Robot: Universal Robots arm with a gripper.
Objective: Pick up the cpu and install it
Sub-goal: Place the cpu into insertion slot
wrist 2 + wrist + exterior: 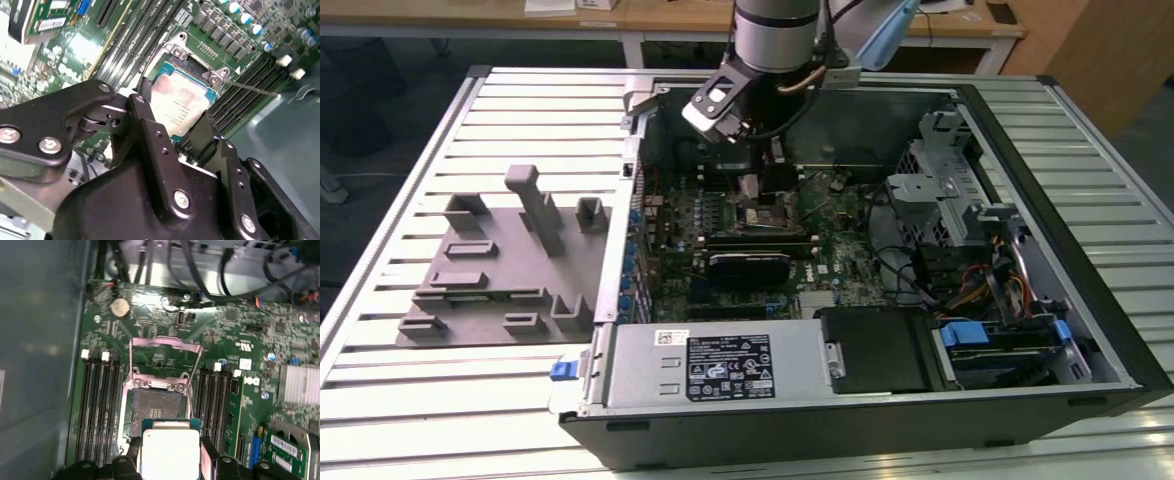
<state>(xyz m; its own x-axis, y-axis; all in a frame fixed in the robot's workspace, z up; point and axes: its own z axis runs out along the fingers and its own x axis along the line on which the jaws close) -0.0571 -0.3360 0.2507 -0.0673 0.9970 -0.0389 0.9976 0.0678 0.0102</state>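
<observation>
My gripper (176,119) is shut on the cpu (181,102), a flat square chip with a silver top and a blue-green rim, held by two opposite edges between the black fingers (150,125). In the first wrist view the cpu (170,452) hangs over the near edge of the open socket (156,407), whose metal load plate (165,342) stands tipped up. In the exterior view the gripper (758,188) reaches down into the open computer case (1067,130), low over the motherboard.
Memory slots (97,405) flank the socket on both sides. A heatsink (300,385) and cables (240,290) lie nearby. A grey fixture block (507,260) sits on the slatted table at the exterior view's left. The power supply (720,365) and drive cage (947,190) crowd the case.
</observation>
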